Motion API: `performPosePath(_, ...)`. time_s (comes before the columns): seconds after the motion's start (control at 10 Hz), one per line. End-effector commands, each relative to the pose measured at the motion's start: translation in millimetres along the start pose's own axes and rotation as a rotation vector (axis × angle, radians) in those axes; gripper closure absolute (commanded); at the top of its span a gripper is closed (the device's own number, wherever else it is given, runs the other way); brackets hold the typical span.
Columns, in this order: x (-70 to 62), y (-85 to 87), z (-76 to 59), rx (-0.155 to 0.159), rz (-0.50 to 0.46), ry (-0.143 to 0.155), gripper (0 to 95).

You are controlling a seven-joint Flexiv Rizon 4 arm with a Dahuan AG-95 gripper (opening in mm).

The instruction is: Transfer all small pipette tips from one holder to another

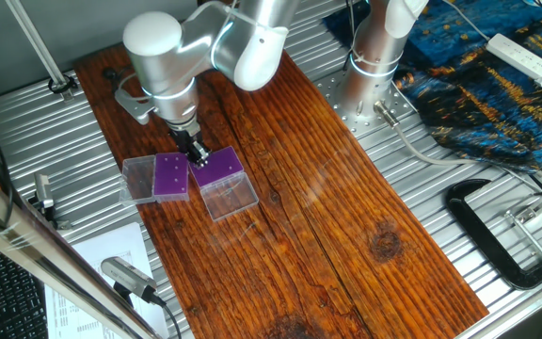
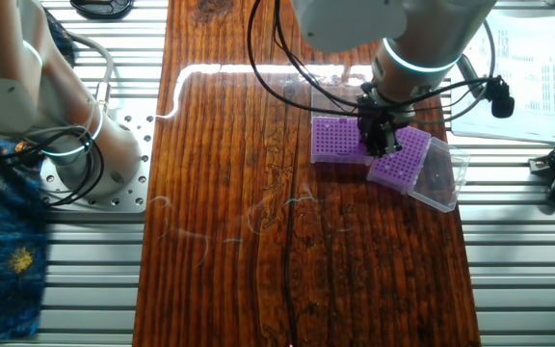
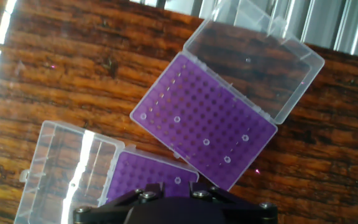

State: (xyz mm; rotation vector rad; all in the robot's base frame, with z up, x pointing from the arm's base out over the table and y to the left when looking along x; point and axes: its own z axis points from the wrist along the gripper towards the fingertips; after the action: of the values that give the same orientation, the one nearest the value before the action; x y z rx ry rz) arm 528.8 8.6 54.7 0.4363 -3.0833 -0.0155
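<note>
The lighter purple boxy rack (image 3: 207, 134) lies with its clear lid (image 3: 253, 59) open; several small whitish tips (image 3: 206, 142) sit in its holes. It also shows in one fixed view (image 1: 219, 168) and in the other fixed view (image 2: 400, 159). The darker purple rack (image 3: 145, 177) lies beside it, lid (image 3: 61, 168) open, and it shows in both fixed views (image 1: 170, 176) (image 2: 338, 140). One tip (image 3: 177, 180) sits in the darker rack, right at my gripper (image 3: 177, 188). My gripper (image 1: 197, 155) (image 2: 380, 145) is low over the inner edges of the two racks. Its fingertips are visible.
The racks lie on a dark wooden board (image 1: 327, 188) over a ribbed metal table. A second arm's base (image 1: 374, 56) stands at the back. A black clamp (image 1: 497, 235), a white power strip (image 1: 520, 55) and papers (image 2: 523, 72) lie off the board.
</note>
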Motion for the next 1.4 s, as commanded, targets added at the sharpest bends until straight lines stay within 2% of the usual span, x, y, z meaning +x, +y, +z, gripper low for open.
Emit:
performPosePath(0.1,0.0,0.2,0.9,0.0,0.001,-0.001,95.0)
performPosePath(0.8,-0.4,0.3,0.1,0.001,-0.006,-0.003,95.0)
performPosePath(1.1,-0.3,0.4,-11.2,0.001,-0.008,0.004,95.0)
performPosePath(1.4,-2.1,-1.7,-29.1,0.003,-0.018,0.015,95.0)
